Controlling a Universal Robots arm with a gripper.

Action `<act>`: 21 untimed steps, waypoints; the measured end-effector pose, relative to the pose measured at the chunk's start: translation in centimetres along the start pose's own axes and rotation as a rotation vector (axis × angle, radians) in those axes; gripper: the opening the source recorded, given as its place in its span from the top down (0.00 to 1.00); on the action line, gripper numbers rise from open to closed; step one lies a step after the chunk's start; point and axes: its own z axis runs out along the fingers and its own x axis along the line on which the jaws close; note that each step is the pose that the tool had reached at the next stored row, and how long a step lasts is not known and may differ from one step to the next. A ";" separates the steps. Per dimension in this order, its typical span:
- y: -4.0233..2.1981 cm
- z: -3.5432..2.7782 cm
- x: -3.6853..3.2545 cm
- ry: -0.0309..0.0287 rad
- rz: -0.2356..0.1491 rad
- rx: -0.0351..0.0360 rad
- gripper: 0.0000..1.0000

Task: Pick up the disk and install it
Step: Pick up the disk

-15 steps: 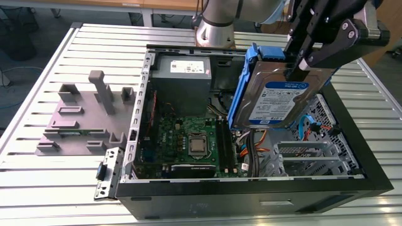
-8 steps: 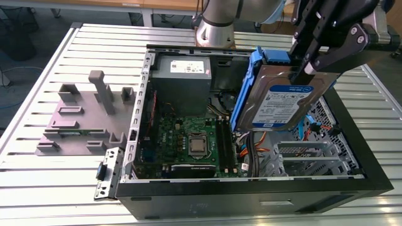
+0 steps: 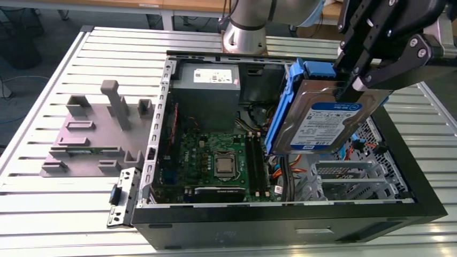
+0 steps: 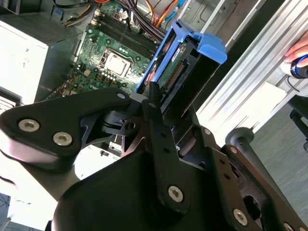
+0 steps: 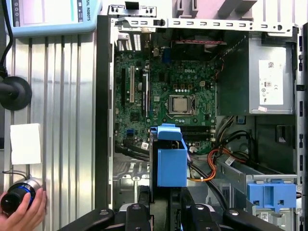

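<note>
disk (image 3: pixel 322 122) in gripper (image 3: pixel 356 84), above cables (image 3: pixel 287 167), motherboard (image 3: pixel 214 155)

Slatted aluminium table (image 3: pixel 64 214), ribs running across the exterior view. An open computer case (image 3: pixel 286 227) lies on its side on the slats, open face up, toward the exterior view's right. Just beside it, on the exterior view's left, sits a grey fixture plate (image 3: pixel 85 147) with upright blocks and posts. The arm's base column (image 3: pixel 246 35) stands at the far edge, behind the case. In the first wrist view, on the slats beside the case, are a white card (image 5: pixel 25 143), a black round foot (image 5: pixel 13 93), a blue-edged screen device (image 5: pixel 53 21), and a round black-and-blue object (image 5: pixel 17 196) with a hand (image 5: pixel 26 216) on it.
</note>
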 end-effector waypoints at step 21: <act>-0.82 -0.02 0.01 0.0000 0.000 0.0000 0.65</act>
